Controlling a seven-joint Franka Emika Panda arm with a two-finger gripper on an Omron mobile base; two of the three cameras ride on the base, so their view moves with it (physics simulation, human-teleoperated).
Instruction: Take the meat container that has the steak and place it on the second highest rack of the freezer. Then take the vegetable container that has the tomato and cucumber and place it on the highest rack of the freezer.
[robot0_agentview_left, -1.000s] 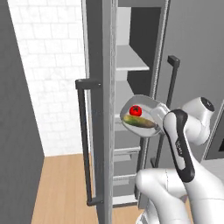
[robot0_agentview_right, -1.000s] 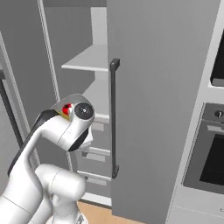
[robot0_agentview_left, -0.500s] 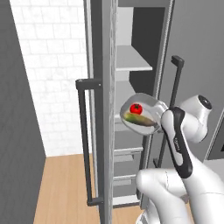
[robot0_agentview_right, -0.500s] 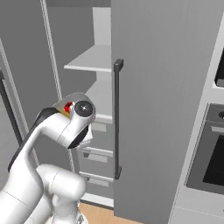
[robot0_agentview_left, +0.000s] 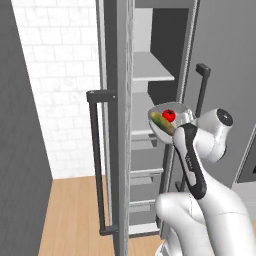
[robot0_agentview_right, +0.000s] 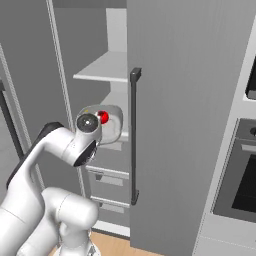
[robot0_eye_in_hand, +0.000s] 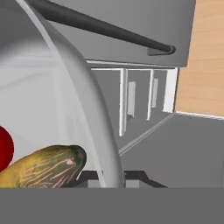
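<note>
The vegetable container (robot0_agentview_left: 172, 121) is a shallow, clear, grey-tinted bowl, tipped a little on its side. It hangs in the air in front of the open freezer (robot0_agentview_left: 150, 125), about level with the second highest rack (robot0_agentview_left: 142, 114) and below the highest rack (robot0_agentview_left: 150, 67).

Contents, counted: one tomato (robot0_agentview_left: 169, 115), small, round, bright red; one cucumber (robot0_agentview_left: 162, 122), stubby, olive-green with pale streaks. The two lie touching against the bowl's lower wall. From the hand camera the cucumber (robot0_eye_in_hand: 43, 168) lies just inside the curved clear rim (robot0_eye_in_hand: 94, 113), with a slice of the tomato (robot0_eye_in_hand: 5, 146) at the left edge.

Gripper (robot0_eye_in_hand: 114, 177): fingers closed tight on the rim of the container, with one dark tip on either side of the wall. From the right base camera the wrist covers part of the bowl (robot0_agentview_right: 111, 125); the tomato (robot0_agentview_right: 103, 117) shows beside it.

Freezer interior: two flat light-grey racks, both bare as far as I can see. Three grey drawers (robot0_agentview_left: 142, 175) are stacked below them. I count two long dark bar handles, one on the open door (robot0_agentview_left: 96, 165) at the left and one (robot0_agentview_left: 201, 90) on the panel at the right. A built-in oven (robot0_agentview_right: 240, 185) stands further right.
</note>
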